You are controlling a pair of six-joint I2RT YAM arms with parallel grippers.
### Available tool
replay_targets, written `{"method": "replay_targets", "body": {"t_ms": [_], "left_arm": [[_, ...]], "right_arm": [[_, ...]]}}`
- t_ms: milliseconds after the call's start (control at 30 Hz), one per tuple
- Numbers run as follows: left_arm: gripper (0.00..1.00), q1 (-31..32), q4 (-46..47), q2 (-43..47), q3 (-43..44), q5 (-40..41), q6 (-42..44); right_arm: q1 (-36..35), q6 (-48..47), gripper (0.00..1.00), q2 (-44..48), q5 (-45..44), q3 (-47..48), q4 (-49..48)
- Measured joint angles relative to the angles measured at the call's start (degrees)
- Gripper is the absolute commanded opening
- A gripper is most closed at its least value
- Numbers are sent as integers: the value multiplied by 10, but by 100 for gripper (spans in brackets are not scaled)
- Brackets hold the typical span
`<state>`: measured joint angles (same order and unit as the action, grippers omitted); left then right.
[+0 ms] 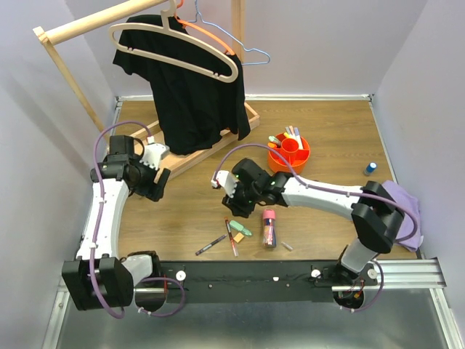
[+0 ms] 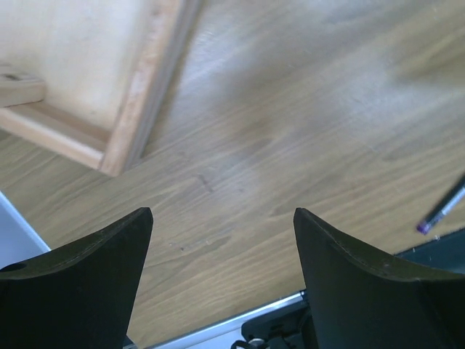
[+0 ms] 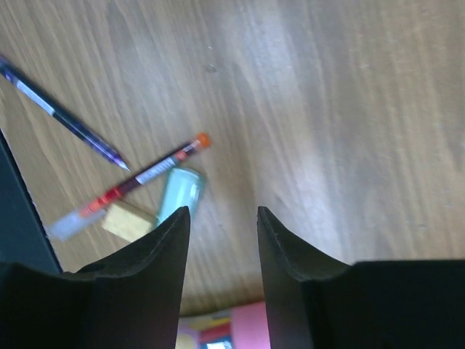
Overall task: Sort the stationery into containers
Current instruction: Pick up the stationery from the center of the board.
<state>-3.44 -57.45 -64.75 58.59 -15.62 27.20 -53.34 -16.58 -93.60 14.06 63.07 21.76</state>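
My right end effector point(image 3: 223, 218) gapes empty, as does the left end effector point(image 2: 223, 218). The pink tube point(image 3: 251, 323) near the right one is cut off. Beyond it, the orange organiser point(image 1: 285, 169) holds several pens point(image 1: 294, 134).

The top camera is fixed high above and behind the robot. It looks down and forward on the whole surface point(image 1: 327, 145) from far away. The left wrist camera looks down past the fingers of the left hand point(image 2: 221, 212), near to the surface, with a corner of the wooden rack base point(image 2: 138, 109) at its upper left. The right wrist camera looks steeply down between the fingers of the right hand point(image 3: 223, 211), also near. All three views share the dark pen point(image 2: 442, 211). The red pen point(image 3: 138, 177) shows only in the top and the right wrist views.
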Motion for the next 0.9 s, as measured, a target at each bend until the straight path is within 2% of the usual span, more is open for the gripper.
{"method": "replay_targets", "body": {"t_ms": [133,400,667,900], "left_arm": [[89,-26,18,11,0,1,-12],[89,-30,21,56,-4,-5,-23],[89,-32,21,66,-19,-11,-24],[90,-32,29,66,-21,-19,-27]], "right_arm": [[-29,48,54,-28,-29,12,-2],[-33,106,56,-47,-87,13,-1],[-34,127,56,-59,-94,13,12],[-43,142,66,-59,-87,13,18]]}}
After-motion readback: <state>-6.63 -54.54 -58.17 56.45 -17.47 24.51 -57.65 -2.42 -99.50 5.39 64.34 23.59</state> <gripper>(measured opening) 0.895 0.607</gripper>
